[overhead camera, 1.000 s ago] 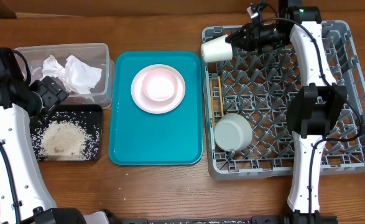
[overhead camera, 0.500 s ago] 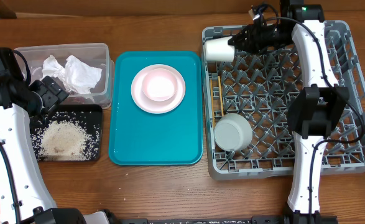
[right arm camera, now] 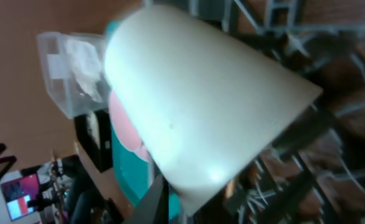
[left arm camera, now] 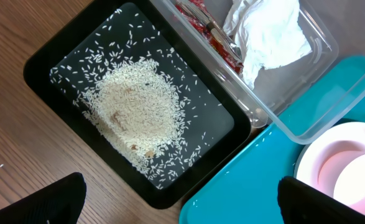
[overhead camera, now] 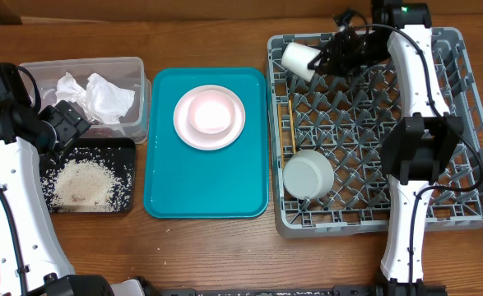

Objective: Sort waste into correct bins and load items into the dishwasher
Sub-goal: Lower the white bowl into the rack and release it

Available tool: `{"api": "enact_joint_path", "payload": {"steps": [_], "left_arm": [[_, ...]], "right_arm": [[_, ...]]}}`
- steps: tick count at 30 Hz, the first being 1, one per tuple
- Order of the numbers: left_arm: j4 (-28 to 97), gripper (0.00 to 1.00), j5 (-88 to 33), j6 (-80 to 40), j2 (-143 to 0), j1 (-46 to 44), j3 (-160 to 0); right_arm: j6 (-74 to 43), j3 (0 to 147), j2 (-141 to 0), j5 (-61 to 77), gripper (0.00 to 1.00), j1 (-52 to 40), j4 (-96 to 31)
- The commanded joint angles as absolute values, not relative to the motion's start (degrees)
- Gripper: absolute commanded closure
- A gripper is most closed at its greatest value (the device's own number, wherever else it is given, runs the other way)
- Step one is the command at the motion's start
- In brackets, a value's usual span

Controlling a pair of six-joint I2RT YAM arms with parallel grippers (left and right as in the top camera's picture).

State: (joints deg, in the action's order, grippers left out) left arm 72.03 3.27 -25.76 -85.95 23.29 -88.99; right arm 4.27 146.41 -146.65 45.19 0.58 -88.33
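Cup (overhead camera: pixel 297 57) | moved in over rack (overhead camera: pixel 471 107) rear-left corner, tipped | R claw (overhead camera: pixel 318 57) pinching it | L claw (left arm camera: pixel 182 206) spread | set-down next

Wooden table (overhead camera: pixel 225 255), brown, grain running left to right. Four things sit directly on it.

- Far left, back: clear tub (overhead camera: pixel 141 107).
- Far left, front: black tray (overhead camera: pixel 127 146), just in front of tub (touching or a hair apart, cannot tell).
- Middle: teal tray (overhead camera: pixel 208 181), just beside both.
- Right: grey rack (overhead camera: pixel 348 220), biggest of four, just beside teal tray, thin strip of wood between them.
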Motion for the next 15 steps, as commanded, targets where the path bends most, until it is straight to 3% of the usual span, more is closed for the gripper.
{"api": "enact_joint_path", "payload": {"steps": [1,6,15], "left_arm": [[71.99,0.0,3.4,-25.3,-86.15,23.22,-89.84],[71.96,0.0,3.42,-25.3,-86.15,23.35,-89.84],[71.96,0.0,3.42,-25.3,-86.15,23.14,-89.84]], "right_arm": [[3.53,145.47,-148.94,30.41,0.88,0.91,-89.27],[3.46,145.58,-148.57,26.92,0.82,1.28,-92.92],[2.72,145.64,-142.5,19.44,0.8,1.63,-96.4]]}}
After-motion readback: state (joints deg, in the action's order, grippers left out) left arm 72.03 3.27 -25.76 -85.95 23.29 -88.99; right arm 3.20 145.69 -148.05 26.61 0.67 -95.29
